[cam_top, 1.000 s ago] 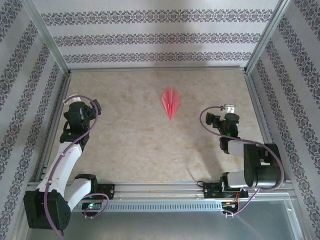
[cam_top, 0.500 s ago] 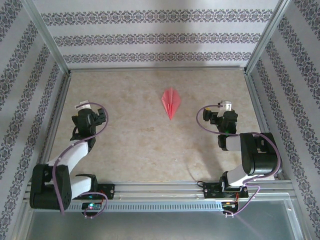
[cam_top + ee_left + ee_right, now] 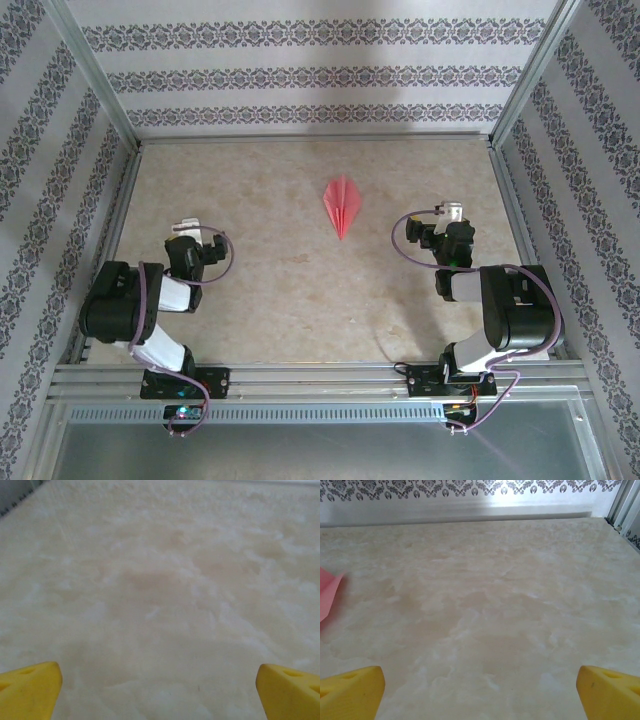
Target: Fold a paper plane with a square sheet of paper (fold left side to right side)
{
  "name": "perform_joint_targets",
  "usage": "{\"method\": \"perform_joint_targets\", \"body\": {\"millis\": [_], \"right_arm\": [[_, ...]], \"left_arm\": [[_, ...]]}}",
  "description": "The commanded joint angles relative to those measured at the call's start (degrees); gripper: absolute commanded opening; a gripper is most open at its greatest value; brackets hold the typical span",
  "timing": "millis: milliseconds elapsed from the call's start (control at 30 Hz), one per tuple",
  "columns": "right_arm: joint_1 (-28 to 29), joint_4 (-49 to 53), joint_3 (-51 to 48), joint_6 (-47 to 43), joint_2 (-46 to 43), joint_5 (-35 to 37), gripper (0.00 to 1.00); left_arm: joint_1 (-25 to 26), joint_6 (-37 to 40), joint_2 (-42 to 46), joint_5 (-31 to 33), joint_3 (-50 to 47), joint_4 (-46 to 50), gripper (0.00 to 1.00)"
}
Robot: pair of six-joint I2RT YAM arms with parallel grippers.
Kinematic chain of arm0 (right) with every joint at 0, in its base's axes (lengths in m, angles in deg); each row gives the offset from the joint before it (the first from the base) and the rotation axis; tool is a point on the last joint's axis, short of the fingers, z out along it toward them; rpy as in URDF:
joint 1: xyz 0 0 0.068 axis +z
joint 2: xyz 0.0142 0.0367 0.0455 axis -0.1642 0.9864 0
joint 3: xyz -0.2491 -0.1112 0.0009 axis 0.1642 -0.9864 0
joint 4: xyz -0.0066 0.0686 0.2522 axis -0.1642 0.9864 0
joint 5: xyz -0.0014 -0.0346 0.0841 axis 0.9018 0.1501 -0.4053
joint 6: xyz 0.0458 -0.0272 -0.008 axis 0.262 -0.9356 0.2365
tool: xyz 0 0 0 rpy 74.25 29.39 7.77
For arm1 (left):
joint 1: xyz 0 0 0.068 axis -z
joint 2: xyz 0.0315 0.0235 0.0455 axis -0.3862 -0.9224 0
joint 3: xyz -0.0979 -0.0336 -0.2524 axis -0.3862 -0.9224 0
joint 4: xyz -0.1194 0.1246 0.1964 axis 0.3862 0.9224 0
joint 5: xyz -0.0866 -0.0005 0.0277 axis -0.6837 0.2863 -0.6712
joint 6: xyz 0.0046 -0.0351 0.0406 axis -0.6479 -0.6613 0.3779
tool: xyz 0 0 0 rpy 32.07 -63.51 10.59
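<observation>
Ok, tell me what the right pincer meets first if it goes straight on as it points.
Nothing close: the open right pincer faces bare table, then probably the back wall. The paper plane lies left of that line.

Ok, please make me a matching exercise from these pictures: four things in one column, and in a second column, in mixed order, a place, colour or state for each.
Column one:
1. paper plane
2. left end effector
3. right end effector
4. table

Column two:
A. beige and marbled
B. open, over the right side of the table
C. salmon-pink, lying mid-table, pointed tip toward the arms
D. open, over the left side of the table

Pairs: 1-C, 2-D, 3-B, 4-A
</observation>
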Motion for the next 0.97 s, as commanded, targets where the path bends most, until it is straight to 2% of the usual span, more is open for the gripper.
{"method": "perform_joint_targets", "body": {"millis": [0,67,100,367,933], "right_arm": [[0.94,-1.33,0.89,-0.8,-0.01,0.67,0.98],[0.95,-1.23,0.89,-0.82,0.0,0.68,0.98],[0.95,-1.23,0.89,-0.76,-0.01,0.71,0.98],[0.95,-1.23,0.89,-0.82,-0.01,0.72,0.98],[0.95,-0.83,1.09,-0.82,-0.08,0.6,0.98]], "left_arm": [[-0.85,1.45,1.37,-2.48,1.4,-4.59,1.0],[-0.78,2.48,-0.44,-4.0,2.08,-6.66,1.0],[-0.79,2.36,0.58,-4.83,2.99,-2.96,1.0],[-0.78,2.5,0.35,-4.32,4.57,-0.55,1.0],[-0.78,2.66,0.3,-4.55,4.27,-1.43,1.0]]}}
